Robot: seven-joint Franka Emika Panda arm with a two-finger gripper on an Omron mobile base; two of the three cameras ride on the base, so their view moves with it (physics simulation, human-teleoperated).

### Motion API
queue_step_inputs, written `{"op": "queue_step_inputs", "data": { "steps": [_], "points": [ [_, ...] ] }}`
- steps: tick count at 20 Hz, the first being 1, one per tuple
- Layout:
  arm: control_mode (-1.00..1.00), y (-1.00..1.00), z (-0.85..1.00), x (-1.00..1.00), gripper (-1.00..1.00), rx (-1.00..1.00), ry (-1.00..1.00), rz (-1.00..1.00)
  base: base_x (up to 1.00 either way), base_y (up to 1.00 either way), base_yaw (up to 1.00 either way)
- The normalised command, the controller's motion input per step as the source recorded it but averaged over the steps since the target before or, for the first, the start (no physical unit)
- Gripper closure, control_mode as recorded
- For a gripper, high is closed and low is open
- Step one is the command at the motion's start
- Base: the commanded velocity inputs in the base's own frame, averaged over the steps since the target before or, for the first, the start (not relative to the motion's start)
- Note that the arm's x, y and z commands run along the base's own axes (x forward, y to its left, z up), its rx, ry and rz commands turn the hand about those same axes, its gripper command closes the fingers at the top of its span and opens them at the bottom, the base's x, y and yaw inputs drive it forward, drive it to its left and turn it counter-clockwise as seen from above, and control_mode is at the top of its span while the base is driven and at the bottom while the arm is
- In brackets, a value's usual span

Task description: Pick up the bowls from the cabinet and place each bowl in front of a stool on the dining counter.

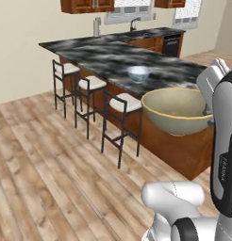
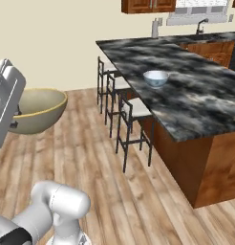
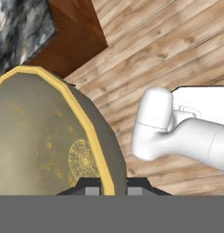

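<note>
My gripper (image 3: pixel 108 187) is shut on the rim of the olive-beige bowl (image 1: pixel 177 109), which hangs in the air off the near corner of the dining counter (image 1: pixel 108 56). The same bowl (image 2: pixel 36 109) shows at the left of the right base view, and in the hand view the bowl (image 3: pixel 45 141) has its yellowish rim pinched between the fingertips (image 3: pixel 92 185). A white bowl with a blue pattern (image 1: pixel 138 73) stands on the dining counter, in front of the nearest stool (image 1: pixel 123 104); it is the white bowl (image 2: pixel 155 78) in the right base view. The cabinet (image 1: pixel 87 5) hangs on the far wall.
Three stools stand along the counter's left side, among them the middle stool (image 1: pixel 89 84) and the far stool (image 1: pixel 65 70). A sink with a faucet (image 1: pixel 134 23) sits at the far end. Wooden floor (image 1: pixel 47 160) lies open to the left.
</note>
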Motion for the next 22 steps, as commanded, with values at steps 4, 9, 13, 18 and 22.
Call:
{"op": "queue_step_inputs", "data": {
  "steps": [4, 9, 13, 18, 22],
  "points": [
    [1.00, 0.00, 0.00, 0.00, 1.00, 0.00, 0.00, 0.00, 0.26, 0.61, -0.25],
    [1.00, 0.00, 0.00, 0.00, 1.00, 0.00, 0.00, 0.00, 0.37, 0.67, -0.25],
    [1.00, 0.00, 0.00, 0.00, 1.00, 0.00, 0.00, 0.00, 0.54, 0.72, -0.28],
    [1.00, 0.00, 0.00, 0.00, 1.00, 0.00, 0.00, 0.00, 0.63, 0.98, -0.28],
    [1.00, 0.00, 0.00, 0.00, 1.00, 0.00, 0.00, 0.00, 0.78, 1.00, -0.26]
  ]
}}
